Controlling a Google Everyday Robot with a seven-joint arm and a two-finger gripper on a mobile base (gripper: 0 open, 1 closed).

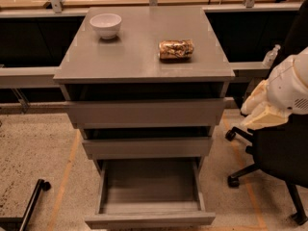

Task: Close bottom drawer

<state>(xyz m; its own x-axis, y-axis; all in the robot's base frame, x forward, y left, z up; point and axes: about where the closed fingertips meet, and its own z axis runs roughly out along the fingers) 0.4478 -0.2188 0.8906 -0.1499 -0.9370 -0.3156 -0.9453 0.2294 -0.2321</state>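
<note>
The bottom drawer [149, 219] of the grey cabinet [144, 64] is pulled far out toward me. Its flat grey front is near the lower edge of the view and its shallow box [150, 184] is empty. The two drawers above, the top one [144, 112] and the middle one [147, 147], stand out only a little. My gripper [262, 113], cream-coloured on a white arm [293, 83], hangs at the right of the cabinet at the height of the top drawer, apart from all the drawers.
A white bowl [106, 24] and a brown can lie on the cabinet top. A black office chair [279, 153] stands at the right under my arm. A black pole on wheels [33, 201] lies on the floor at the lower left. Dark shelving runs behind.
</note>
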